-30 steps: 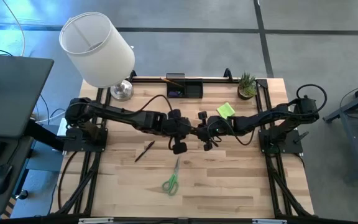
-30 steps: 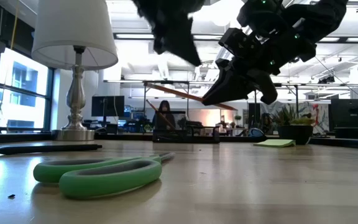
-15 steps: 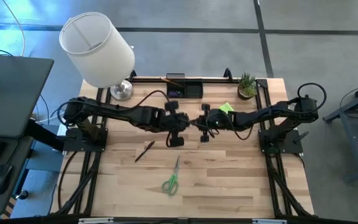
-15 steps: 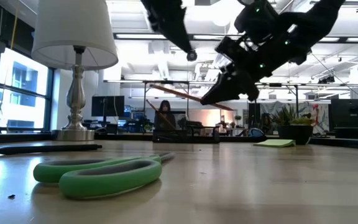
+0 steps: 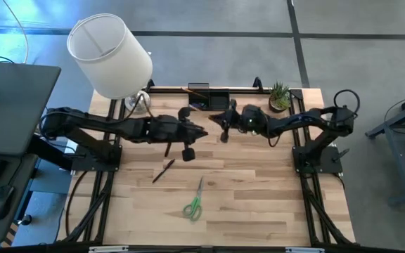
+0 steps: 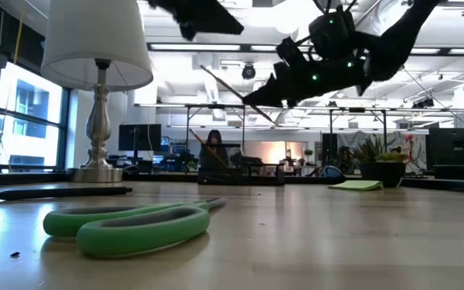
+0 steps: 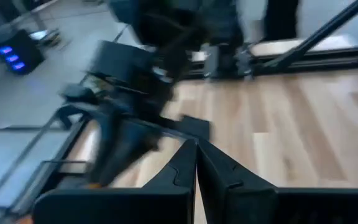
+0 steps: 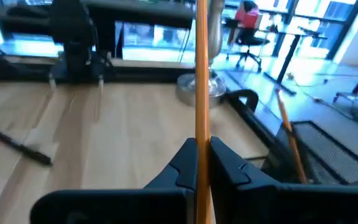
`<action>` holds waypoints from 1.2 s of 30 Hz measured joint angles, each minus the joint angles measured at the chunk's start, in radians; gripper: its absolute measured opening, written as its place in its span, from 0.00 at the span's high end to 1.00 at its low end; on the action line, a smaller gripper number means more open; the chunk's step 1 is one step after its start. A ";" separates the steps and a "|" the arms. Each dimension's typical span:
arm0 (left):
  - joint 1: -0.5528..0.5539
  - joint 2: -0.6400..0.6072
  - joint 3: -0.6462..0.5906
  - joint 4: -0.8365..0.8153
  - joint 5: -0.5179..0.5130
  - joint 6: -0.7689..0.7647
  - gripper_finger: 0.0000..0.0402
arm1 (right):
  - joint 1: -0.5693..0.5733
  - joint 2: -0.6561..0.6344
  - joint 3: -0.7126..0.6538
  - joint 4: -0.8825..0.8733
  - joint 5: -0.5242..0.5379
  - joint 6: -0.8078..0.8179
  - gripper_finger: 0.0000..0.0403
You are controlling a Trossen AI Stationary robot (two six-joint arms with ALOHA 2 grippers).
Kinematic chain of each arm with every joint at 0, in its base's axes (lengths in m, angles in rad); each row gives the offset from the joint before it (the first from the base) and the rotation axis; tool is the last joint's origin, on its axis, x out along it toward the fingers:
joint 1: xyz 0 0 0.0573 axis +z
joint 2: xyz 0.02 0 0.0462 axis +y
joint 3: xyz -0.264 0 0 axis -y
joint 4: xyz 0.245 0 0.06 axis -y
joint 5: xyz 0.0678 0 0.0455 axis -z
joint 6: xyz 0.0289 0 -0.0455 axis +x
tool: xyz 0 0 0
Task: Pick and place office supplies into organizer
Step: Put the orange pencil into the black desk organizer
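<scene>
My right pincer (image 8: 201, 163) pinches an orange pencil (image 8: 201, 74) above the counter (image 5: 259, 197), just near of the black organizer (image 5: 209, 98) at the far edge. My left pincer (image 7: 196, 167) is pressed together, empty.

Grey floor (image 5: 209, 17), white-shaded lamp (image 5: 110, 56), bright office windows (image 6: 22, 113)

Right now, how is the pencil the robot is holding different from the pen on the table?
The pencil is orange and held up in the air by the right gripper; the pen is dark and lies flat on the table, with nothing touching it. Both are long, thin writing sticks outside the organizer.
</scene>
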 joint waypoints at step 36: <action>0.052 -0.164 -0.094 0.098 0.181 0.043 1.00 | -0.477 0.590 0.766 -0.157 -0.688 0.010 0.99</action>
